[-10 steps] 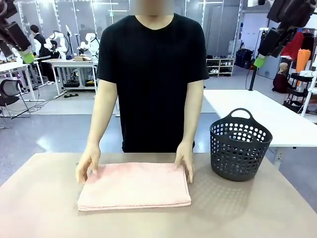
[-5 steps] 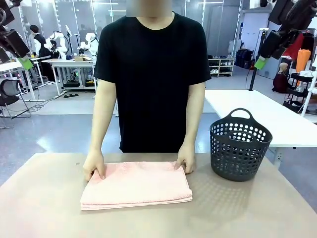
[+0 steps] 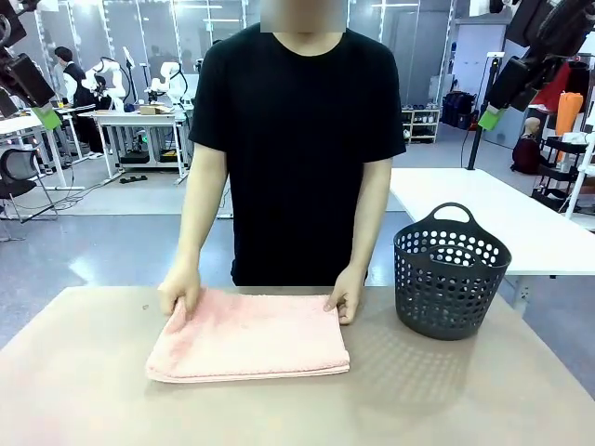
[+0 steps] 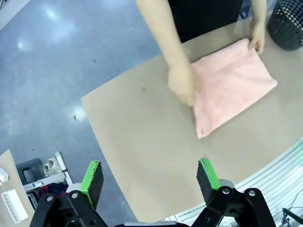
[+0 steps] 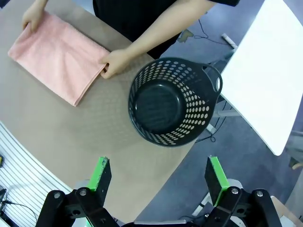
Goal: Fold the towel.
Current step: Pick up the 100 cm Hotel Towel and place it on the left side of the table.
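The towel [image 3: 249, 334] lies folded into a pale pink rectangle in the middle of the tan table [image 3: 84, 400]. A person in a black shirt stands at the far side with one hand [image 3: 181, 295] on its far left corner and the other hand [image 3: 344, 303] on its far right corner. My left gripper [image 3: 45, 115] hangs high at the upper left, open and holding nothing. My right gripper [image 3: 488, 116] hangs high at the upper right, also open. From above, the left gripper [image 4: 149, 176] looks down on the towel [image 4: 232, 85], and the right gripper [image 5: 157, 175] sees the towel [image 5: 57, 56] far below.
A dark perforated plastic basket [image 3: 451, 271] with handles stands empty on the table to the right of the towel; it is the basket [image 5: 170, 101] under my right gripper. A white table [image 3: 493, 218] stands beyond it. Bare tabletop surrounds the towel at the front and left.
The person's hands slid from the towel's sides to its far corners and shifted the towel slightly. Both grippers stay open and high.
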